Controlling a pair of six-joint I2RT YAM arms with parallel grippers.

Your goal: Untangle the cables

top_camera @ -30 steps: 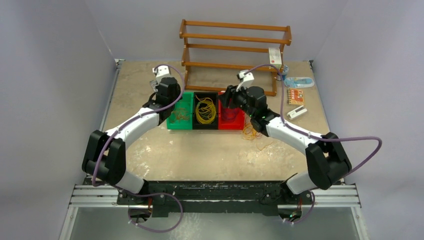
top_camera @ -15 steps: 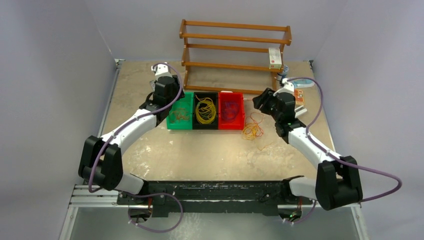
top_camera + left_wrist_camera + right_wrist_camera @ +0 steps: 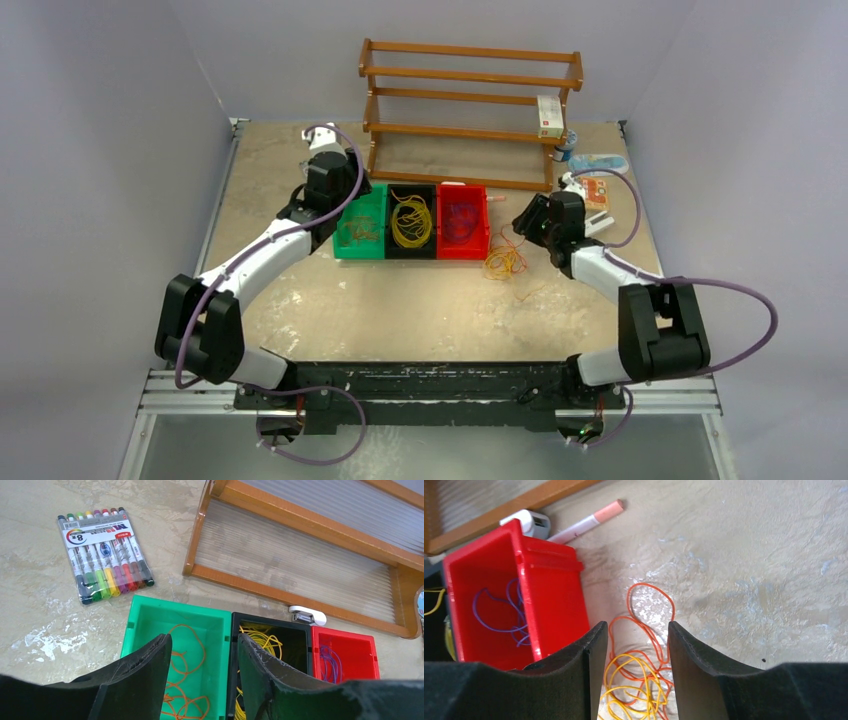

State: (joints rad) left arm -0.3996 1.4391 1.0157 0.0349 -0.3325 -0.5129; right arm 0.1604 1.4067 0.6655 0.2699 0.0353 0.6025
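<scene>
A loose tangle of orange and yellow cables (image 3: 505, 262) lies on the table right of the red bin (image 3: 480, 235). My right gripper (image 3: 636, 626) hangs just above this tangle (image 3: 639, 675), open, nothing between its fingers. Purple cables (image 3: 499, 615) lie in the red bin (image 3: 554, 600). My left gripper (image 3: 204, 637) stands open and empty over the green bin (image 3: 175, 605), where orange cables (image 3: 187, 680) lie. Yellow cables (image 3: 265, 640) fill the black bin (image 3: 270, 622).
A wooden rack (image 3: 470, 90) stands behind the bins with a small box (image 3: 549, 115) on it. A pack of markers (image 3: 102, 555) lies left of the rack. A loose marker (image 3: 586, 522) and a white plug (image 3: 531, 522) lie behind the red bin.
My right arm swung from over the red bin to the right and down above the loose tangle. My left gripper opened wider over the green bin.
</scene>
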